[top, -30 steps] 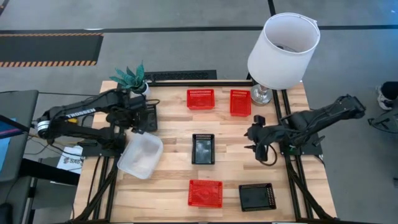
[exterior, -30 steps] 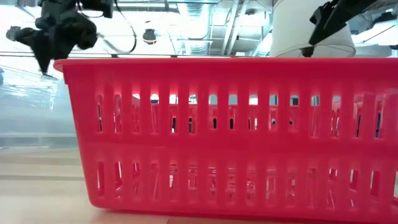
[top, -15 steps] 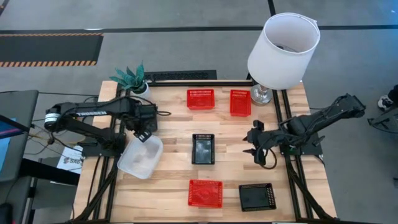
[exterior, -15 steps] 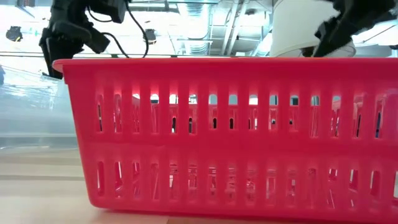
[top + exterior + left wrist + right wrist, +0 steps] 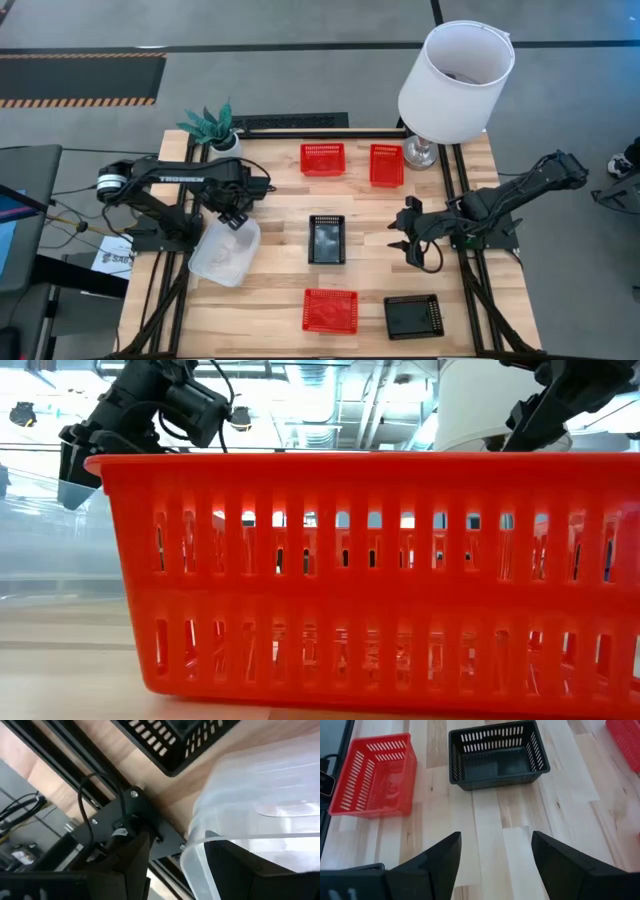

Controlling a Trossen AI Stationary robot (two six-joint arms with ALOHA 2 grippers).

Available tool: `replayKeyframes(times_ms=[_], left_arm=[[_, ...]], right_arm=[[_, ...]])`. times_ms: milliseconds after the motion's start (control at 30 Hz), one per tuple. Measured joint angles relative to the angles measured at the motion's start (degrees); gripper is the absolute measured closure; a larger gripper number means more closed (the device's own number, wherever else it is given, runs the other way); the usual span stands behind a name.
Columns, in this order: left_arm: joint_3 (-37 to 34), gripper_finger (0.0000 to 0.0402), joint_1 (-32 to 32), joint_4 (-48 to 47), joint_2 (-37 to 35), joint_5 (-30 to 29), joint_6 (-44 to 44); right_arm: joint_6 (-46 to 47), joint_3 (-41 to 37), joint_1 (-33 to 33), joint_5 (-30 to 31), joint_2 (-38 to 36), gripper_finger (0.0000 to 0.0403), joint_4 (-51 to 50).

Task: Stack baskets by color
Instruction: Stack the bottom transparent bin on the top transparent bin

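Note:
A clear basket (image 5: 224, 252) lies at the table's left edge, resting on its base. My left gripper (image 5: 232, 216) hangs open over its far end, slanting down; in the left wrist view (image 5: 175, 851) one finger stands outside the wall and the other inside. Red baskets sit at the far middle (image 5: 322, 158) and beside it (image 5: 386, 164), and another at the near edge (image 5: 330, 310). Black baskets lie at the centre (image 5: 326, 238), near right (image 5: 413, 315) and under the left arm (image 5: 170, 740). My right gripper (image 5: 405, 240) hangs open and empty right of the centre basket (image 5: 495, 755). My left gripper stands astride the clear basket's far wall (image 5: 196, 845), near a corner, one finger inside and one outside, coming from above at a slant. Whether either finger touches the wall, I cannot tell. The basket stays flat on the table.
A white lamp (image 5: 455, 80) stands at the far right corner and a small green plant (image 5: 212, 125) at the far left corner. Bare wood lies between the centre basket and the right arm. In the low view the near red basket (image 5: 350, 580) blocks most of the table.
My left gripper has sunk toward the clear basket's far end, tipping more steeply down. My right gripper has dropped a little. No basket has moved.

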Motion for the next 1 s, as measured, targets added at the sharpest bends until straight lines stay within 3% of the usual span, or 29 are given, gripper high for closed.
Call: replayKeyframes(times_ms=[500,800,1000], left_arm=[[-0.02,0.0223,6.94,-0.4,3.09,-11.1,2.64],[-0.02,0.0223,4.94,-0.42,-1.84,2.7,3.06],[-0.02,0.0223,0.19,-0.37,-2.66,8.59,2.42]], right_arm=[[0.0,0.01,0.0,-0.04,-0.01,0.0138,0.08],[-0.56,0.03,-1.78,-0.07,0.22,0.0138,0.63],[-5.95,0.05,-4.34,-0.07,0.56,0.0138,4.31]])
